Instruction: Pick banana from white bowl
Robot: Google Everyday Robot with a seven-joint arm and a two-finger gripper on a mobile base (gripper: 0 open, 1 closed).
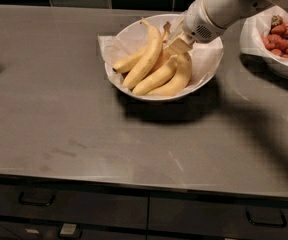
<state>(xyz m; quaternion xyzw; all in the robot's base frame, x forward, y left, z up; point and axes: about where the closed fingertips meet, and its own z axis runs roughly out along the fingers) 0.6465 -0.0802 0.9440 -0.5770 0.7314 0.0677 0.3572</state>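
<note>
The white bowl [160, 97], lined with crinkled white paper, stands at the back middle of the grey counter. Several ripe yellow bananas lie in it. The longest banana [146, 59] lies diagonally on top, tip up and left. My gripper [178, 45] reaches in from the upper right. It is down inside the bowl at the stem ends of the bananas, touching the pile near the right-hand banana [180, 79]. The white wrist hides the bowl's far right rim.
A second white paper-lined bowl [279, 70] with red fruit stands at the right edge, under my arm. A dark tiled wall runs behind the counter [84, 134]. Drawers with handles sit below the front edge. My arm casts a shadow across the right of the counter.
</note>
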